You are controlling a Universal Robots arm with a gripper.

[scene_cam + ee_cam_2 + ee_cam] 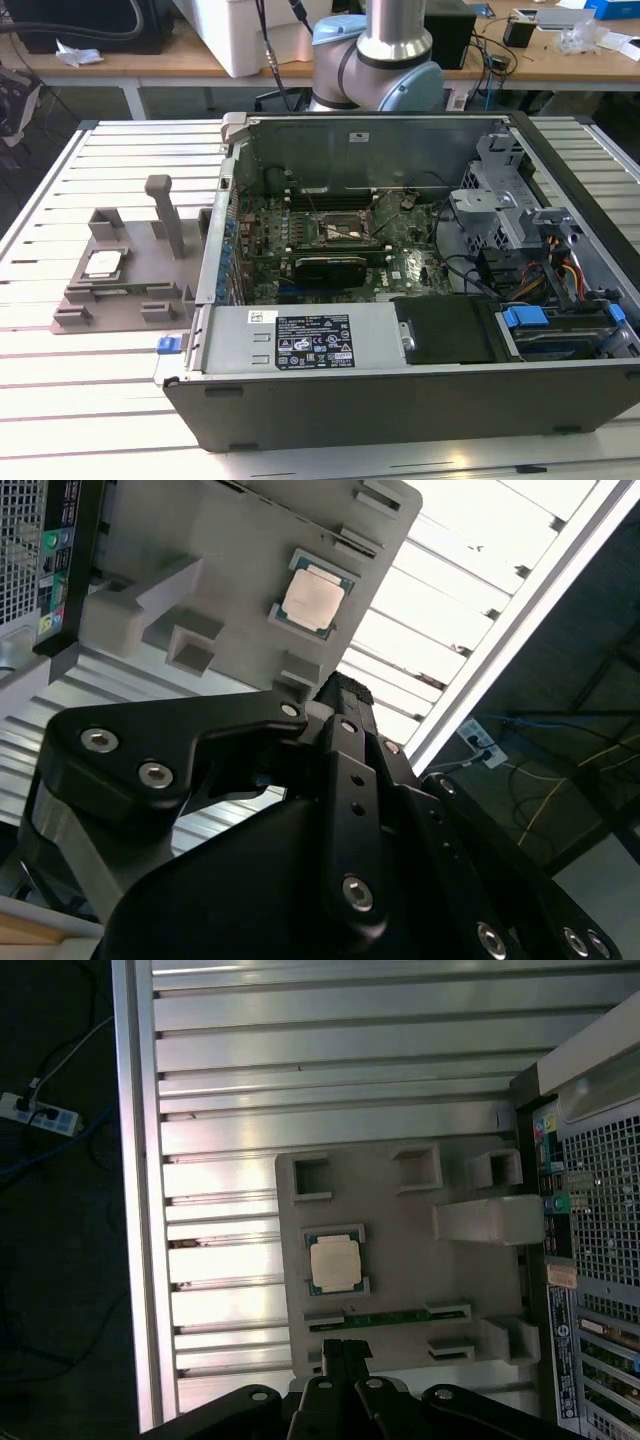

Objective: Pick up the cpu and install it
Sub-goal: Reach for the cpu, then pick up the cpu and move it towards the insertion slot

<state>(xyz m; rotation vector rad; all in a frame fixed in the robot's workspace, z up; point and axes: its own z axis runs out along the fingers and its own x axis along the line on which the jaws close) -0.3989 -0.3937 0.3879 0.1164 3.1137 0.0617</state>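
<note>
1. Where it lies in the grey tray's [135, 278] recess, the cpu [103, 263] sits at the exterior view's left, shiny top up.
2. The tray rests just beside the open computer case [400, 400].
3. In both wrist views the gripper [345, 1346] [338, 686] hovers near the cpu [334, 1262] [313, 596], fingers together, empty.

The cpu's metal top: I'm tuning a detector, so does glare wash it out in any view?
Exterior view: the cpu looks pale, nearly washed white. Second wrist view: evenly lit, outline clear; glare sits on the table slats instead. First wrist view: pale but edges readable.
</note>
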